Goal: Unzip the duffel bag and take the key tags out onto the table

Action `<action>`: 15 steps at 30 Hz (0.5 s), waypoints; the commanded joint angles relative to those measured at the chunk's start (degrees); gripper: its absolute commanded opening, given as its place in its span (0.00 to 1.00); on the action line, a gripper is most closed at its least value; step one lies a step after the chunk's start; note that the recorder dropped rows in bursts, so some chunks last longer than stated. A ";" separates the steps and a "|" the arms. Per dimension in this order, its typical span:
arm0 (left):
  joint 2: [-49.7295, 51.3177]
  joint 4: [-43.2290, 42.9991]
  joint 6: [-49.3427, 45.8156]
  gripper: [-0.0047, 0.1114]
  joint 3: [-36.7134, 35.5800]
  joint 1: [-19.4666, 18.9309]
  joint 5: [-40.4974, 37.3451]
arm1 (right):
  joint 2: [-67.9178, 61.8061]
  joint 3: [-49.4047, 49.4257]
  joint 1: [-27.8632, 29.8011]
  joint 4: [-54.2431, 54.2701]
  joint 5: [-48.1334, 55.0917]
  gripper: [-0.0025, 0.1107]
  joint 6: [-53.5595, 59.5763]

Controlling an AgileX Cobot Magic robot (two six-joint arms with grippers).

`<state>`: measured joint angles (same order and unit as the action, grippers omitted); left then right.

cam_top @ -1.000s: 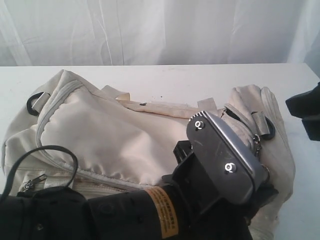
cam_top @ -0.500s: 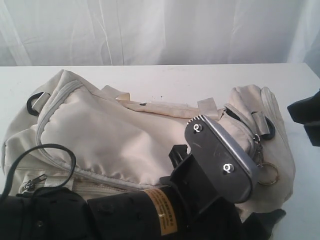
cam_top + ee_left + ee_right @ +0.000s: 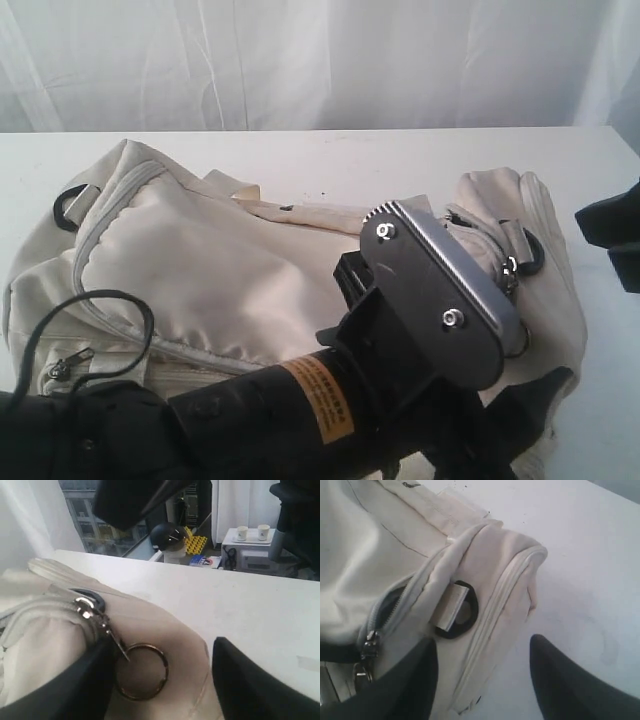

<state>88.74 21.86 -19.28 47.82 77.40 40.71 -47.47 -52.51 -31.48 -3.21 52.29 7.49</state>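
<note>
The cream duffel bag (image 3: 230, 260) lies across the white table (image 3: 330, 150), its grey zipper (image 3: 110, 215) partly open at the right end. A metal ring (image 3: 142, 672) hangs from the zipper pull (image 3: 87, 607) at the bag's right end and rests on the fabric. My left gripper (image 3: 160, 680) is open, its fingers either side of that ring without gripping it. My right gripper (image 3: 482, 680) is open too, above the bag's end seam and bare table, near a black D-ring (image 3: 455, 610). In the exterior view the right gripper (image 3: 612, 238) sits at the right edge. The key tags are hidden.
My left arm (image 3: 300, 410) fills the front of the exterior view, with a black cable (image 3: 110, 300) looping over the bag. A white curtain (image 3: 320, 60) hangs behind the table. Bare tabletop (image 3: 590, 555) lies beyond the bag's right end.
My left gripper was shut at the zipper ring and has opened, letting the ring drop onto the bag. The left arm then shifted slightly up and left. The right gripper barely moved.
</note>
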 commanded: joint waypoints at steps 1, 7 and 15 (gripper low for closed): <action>2.70 2.12 -0.12 0.57 0.20 0.44 1.84 | 0.52 -0.35 -0.13 -0.37 0.15 0.48 -0.27; 4.66 2.12 0.25 0.56 0.20 0.44 5.75 | 0.52 -0.35 -0.13 -0.27 0.21 0.48 -0.27; 4.66 2.12 0.18 0.24 0.20 0.44 6.26 | 0.52 -0.35 -0.13 -0.26 0.32 0.48 -0.27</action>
<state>93.56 23.10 -19.28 47.82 77.40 46.23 -47.47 -52.51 -31.48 -3.21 52.38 7.49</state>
